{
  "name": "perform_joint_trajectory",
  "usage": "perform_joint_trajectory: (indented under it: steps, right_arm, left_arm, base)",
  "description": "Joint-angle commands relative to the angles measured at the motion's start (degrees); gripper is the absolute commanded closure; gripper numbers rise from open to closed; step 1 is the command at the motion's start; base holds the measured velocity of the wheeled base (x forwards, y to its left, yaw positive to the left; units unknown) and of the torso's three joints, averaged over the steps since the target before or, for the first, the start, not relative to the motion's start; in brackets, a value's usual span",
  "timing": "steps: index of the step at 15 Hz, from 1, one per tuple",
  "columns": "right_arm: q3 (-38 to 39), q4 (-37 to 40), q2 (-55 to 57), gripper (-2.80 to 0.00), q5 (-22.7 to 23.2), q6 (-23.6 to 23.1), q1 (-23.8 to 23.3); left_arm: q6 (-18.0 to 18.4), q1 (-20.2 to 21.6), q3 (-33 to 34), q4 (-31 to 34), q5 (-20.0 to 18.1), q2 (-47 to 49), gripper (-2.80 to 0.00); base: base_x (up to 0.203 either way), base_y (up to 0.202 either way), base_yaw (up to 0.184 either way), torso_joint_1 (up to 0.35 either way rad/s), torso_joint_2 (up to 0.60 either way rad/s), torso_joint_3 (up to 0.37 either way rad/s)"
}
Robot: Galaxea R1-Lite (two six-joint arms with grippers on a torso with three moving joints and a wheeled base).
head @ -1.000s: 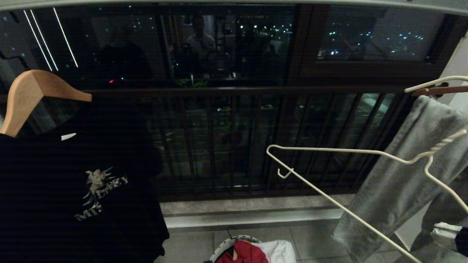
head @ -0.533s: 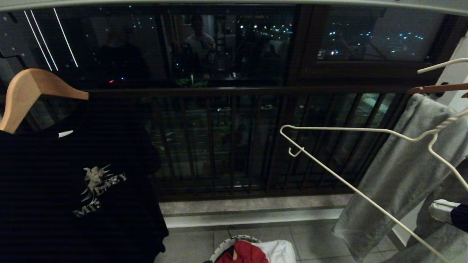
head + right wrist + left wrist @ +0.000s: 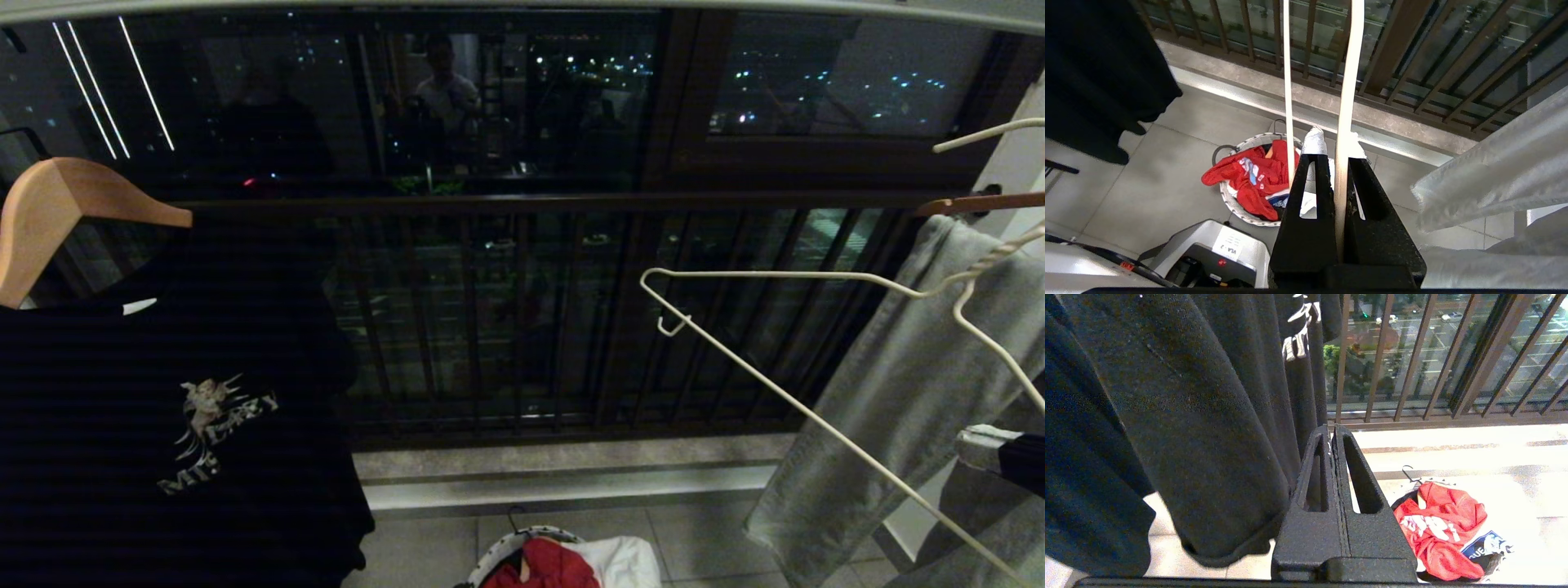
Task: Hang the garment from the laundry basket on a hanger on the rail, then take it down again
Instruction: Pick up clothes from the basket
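Observation:
The white wire hanger (image 3: 759, 273) hangs in the air at the right, below the grey rail (image 3: 939, 12), which runs along the top. My right gripper (image 3: 1336, 139) is shut on one of the hanger's wires, and its taped fingertips (image 3: 980, 441) show at the right edge of the head view. The red garment (image 3: 1249, 175) (image 3: 543, 567) (image 3: 1437, 526) lies crumpled in the round laundry basket (image 3: 1237, 210) (image 3: 498, 551) on the floor tiles, below the gripper. My left gripper (image 3: 1331, 430) is shut on nothing, low beside a hanging black shirt.
A black T-shirt with an angel print (image 3: 163, 408) hangs on a wooden hanger (image 3: 57, 204) at the left. Grey trousers (image 3: 898, 392) hang at the right. Dark window railing bars (image 3: 490, 327) stand behind. A white garment (image 3: 624, 563) shares the basket. My base (image 3: 1208, 257) is near it.
The hanger has moved up and to the right with my right gripper shut on it. The black T-shirt swayed slightly. The left arm has not moved.

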Motion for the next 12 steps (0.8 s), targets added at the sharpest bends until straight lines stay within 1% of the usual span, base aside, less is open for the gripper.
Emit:
perform_joint_trajectory:
  steps: [1,5,12]
  right_arm:
    - [0.0,-0.7,0.2,0.00,-0.2,0.0,-0.3]
    - [0.0,-1.9,0.1,0.00,-0.3,-1.0,-0.3]
    - [0.7,-1.8,-2.1,0.00,-0.3,-1.0,-0.3]
  left_arm:
    - [0.0,0.0,0.0,0.0,0.0,0.0,0.00]
    - [0.0,0.0,0.0,0.0,0.0,0.0,0.00]
    - [0.0,0.0,0.0,0.0,0.0,0.0,0.00]
  base:
    - [0.000,0.000,0.000,0.000,0.00,0.000]
    - [0.000,0.000,0.000,-0.130,0.28,0.145]
    - [0.000,0.000,0.000,-0.137,0.31,0.162]
